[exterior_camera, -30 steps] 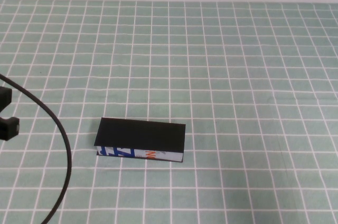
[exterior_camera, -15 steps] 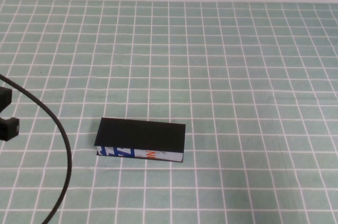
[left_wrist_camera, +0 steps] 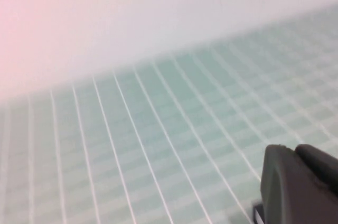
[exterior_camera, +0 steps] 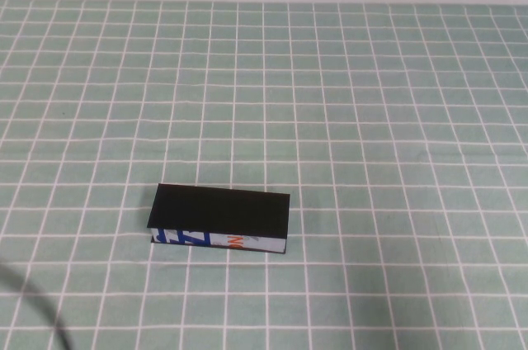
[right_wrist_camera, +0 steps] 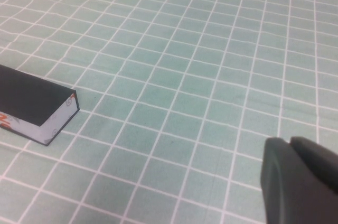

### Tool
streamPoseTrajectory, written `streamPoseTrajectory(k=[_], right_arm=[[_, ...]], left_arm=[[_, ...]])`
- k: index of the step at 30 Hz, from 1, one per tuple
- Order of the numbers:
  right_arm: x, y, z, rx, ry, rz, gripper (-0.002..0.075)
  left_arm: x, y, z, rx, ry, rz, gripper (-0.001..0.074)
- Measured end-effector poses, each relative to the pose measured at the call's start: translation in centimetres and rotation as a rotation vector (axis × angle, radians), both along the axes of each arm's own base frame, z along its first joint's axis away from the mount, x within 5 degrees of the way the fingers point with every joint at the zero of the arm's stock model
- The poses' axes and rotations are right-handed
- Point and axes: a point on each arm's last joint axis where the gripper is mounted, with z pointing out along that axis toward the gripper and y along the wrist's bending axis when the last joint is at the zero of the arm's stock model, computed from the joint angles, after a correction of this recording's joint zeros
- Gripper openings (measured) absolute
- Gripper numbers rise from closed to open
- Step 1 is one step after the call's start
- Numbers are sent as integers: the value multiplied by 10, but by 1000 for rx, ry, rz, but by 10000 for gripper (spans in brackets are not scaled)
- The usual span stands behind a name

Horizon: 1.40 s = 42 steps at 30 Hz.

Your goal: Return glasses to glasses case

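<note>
Case shut, glasses out of sight

The case (exterior_camera: 220,218) lies lower left of centre on the surface (exterior_camera: 371,119); it looks light, stiff, slick, so I'd pinch its long sides. My left gripper (left_wrist_camera: 301,187) and right gripper (right_wrist_camera: 301,182): jaws shut, empty.

Glasses case (exterior_camera: 220,210): closed, matt black top, smooth like card or plastic; front edge white, paper-like, printed in blue and orange. Table cover (exterior_camera: 371,119): green, white grid lines, matt, cloth-like look. Left gripper (left_wrist_camera: 298,184) and right gripper (right_wrist_camera: 298,179), each showing at the corner of its own wrist view: dark grey plastic, smooth, dull finish
</note>
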Motion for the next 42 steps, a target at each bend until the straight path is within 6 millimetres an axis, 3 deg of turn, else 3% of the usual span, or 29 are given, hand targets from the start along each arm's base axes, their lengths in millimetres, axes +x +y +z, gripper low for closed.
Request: streamPoseTrajectory(k=[5, 9, 16, 18, 22, 42], right_arm=[[0, 0, 0, 4, 1, 0, -13], [0, 0, 0, 6, 2, 0, -13], [0, 0, 0, 6, 2, 0, -13], [0, 0, 0, 6, 2, 0, -13], [0, 0, 0, 5, 3, 0, -13], [0, 0, 0, 5, 3, 0, -13]], left_arm=[[-34, 13, -26, -36, -242, 42, -2], [-47, 18, -67, -17, -316, 62, -2], [-51, 22, -140, -2, -125, 88, -2], [-51, 23, -152, -21, -46, 114, -2], [-53, 25, -160, -88, 57, 187, -2], [-53, 26, -161, -111, 70, 210, -2]])
